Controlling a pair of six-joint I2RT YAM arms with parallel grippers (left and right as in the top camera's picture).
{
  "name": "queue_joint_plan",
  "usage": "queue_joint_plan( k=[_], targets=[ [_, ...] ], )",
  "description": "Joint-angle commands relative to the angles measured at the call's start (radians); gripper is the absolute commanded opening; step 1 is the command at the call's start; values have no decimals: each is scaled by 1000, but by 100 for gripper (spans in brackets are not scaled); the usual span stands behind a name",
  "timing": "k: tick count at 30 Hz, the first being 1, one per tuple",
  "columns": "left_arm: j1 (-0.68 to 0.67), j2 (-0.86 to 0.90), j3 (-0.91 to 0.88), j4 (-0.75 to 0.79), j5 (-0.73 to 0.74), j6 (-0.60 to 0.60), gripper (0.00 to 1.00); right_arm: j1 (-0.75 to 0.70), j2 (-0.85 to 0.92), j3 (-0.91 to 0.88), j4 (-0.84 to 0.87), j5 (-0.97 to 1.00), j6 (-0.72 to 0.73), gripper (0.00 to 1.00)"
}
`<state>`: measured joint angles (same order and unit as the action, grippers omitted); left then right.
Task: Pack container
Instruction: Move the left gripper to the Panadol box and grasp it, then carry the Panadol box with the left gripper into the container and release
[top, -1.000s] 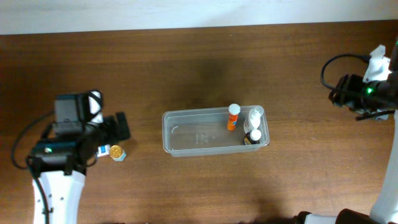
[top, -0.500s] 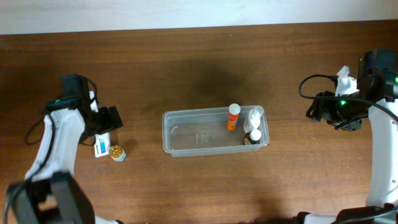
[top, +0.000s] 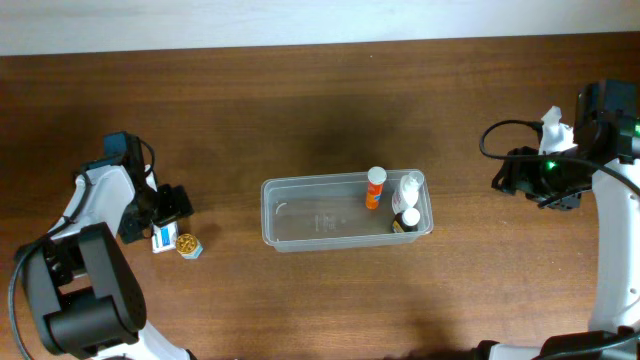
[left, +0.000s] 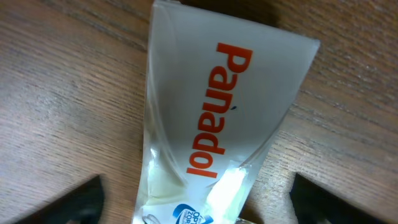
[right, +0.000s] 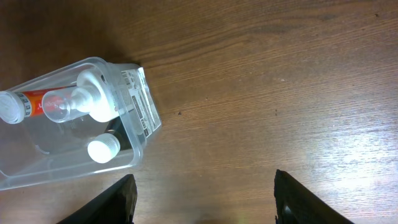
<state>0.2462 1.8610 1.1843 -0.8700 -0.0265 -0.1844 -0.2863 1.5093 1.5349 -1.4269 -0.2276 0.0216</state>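
Note:
The clear container (top: 300, 215) sits mid-table. At its right end it holds an orange bottle (top: 374, 188), a clear pump bottle (top: 409, 187) and a dark bottle with a white cap (top: 406, 220). My left gripper (top: 168, 208) is open, its fingers either side of a white Panadol packet (left: 217, 118) lying flat on the wood; the packet also shows in the overhead view (top: 160, 238). My right gripper (right: 202, 202) is open and empty over bare wood, right of the container's corner (right: 138, 106). In the overhead view the right gripper (top: 515, 180) is apart from the container.
A small jar with a gold lid (top: 186, 244) lies beside the packet, left of the container. The back wall edge runs along the top of the overhead view. Wood shows between the container and each arm.
My left arm has moved toward the near edge of the table and come down over the Panadol packet. My right arm shifted left and slightly down a second ago, then stayed still.

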Motion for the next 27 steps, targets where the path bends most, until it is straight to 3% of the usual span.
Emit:
queue_joint_plan(
  k=[1, 10, 20, 25, 27],
  targets=[
    [3, 13, 7, 3, 5, -5, 67, 6, -2, -6, 3, -12, -11, 63],
    [3, 12, 8, -10, 16, -5, 36, 6, -2, -6, 2, -12, -11, 63],
    [-4, -134, 224, -168, 29, -5, 36, 6, -2, -6, 2, -12, -11, 63],
    [-109, -313, 315, -177, 154, 62, 36, 6, -2, -6, 3, -12, -11, 63],
    [-187, -365, 316, -171, 197, 141, 35, 6, -2, -6, 3, -12, -11, 63]
  ],
)
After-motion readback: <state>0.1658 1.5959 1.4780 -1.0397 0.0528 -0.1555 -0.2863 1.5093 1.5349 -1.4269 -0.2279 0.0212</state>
